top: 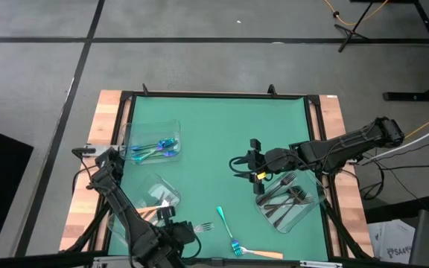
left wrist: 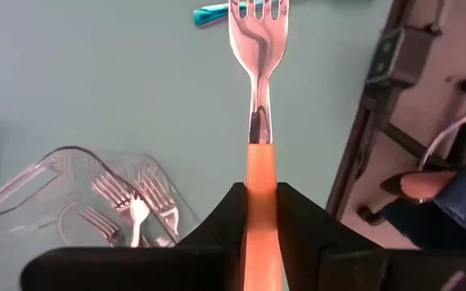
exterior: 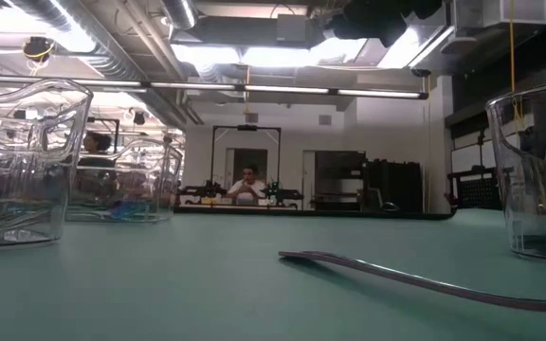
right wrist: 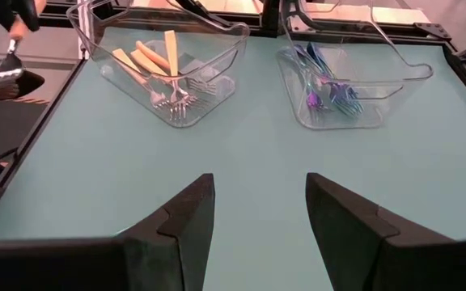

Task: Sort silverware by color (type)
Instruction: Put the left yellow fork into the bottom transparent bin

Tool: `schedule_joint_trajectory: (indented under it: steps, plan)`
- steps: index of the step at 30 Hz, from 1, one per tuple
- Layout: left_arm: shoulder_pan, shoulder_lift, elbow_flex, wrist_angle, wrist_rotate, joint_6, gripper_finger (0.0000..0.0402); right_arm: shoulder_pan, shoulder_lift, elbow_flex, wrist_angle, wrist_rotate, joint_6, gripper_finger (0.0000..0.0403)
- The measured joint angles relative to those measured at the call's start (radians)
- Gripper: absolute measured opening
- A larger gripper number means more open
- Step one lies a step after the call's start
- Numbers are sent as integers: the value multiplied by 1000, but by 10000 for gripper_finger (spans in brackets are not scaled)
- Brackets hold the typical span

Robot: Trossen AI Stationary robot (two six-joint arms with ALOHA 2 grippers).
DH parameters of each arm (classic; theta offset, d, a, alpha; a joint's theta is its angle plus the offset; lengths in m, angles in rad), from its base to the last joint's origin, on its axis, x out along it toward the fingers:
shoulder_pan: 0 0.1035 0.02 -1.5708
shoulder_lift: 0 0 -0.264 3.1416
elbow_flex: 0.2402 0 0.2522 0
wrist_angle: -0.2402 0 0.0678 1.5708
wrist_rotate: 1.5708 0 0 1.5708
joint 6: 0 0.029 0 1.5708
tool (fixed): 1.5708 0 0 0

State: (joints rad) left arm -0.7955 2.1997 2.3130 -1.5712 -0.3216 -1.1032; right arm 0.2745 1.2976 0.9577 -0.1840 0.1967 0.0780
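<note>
The left gripper (left wrist: 259, 212) pinches an orange fork (left wrist: 259, 121) by its handle, tines pointing ahead, lifted just beside the orange tray (top: 155, 195), probably so it can be dropped in with its colour-mates. Three clear trays sort by colour: about four orange forks there, a few blue in the blue tray (top: 152, 145) farther off. The right gripper (right wrist: 259, 212) hangs spread and empty above the counter (top: 214, 141), the dark tray (top: 289, 201) of roughly four dark forks just beside it. A teal fork (top: 227, 231) and one more lie loose.
</note>
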Motion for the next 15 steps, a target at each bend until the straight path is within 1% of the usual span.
schedule_joint_trajectory:
  steps: [5,8,11,15]
  plan:
    - [-5,-42,-6,2,-9,31,39,0,0,0,0,-3,3,186]
    - [-6,-115,-74,3,-13,28,39,0,0,0,1,-2,25,186]
    - [-7,-233,-238,3,-3,-40,39,0,0,0,1,-2,32,186]
    - [-40,-416,-530,-6,5,-256,39,0,0,0,0,-7,34,186]
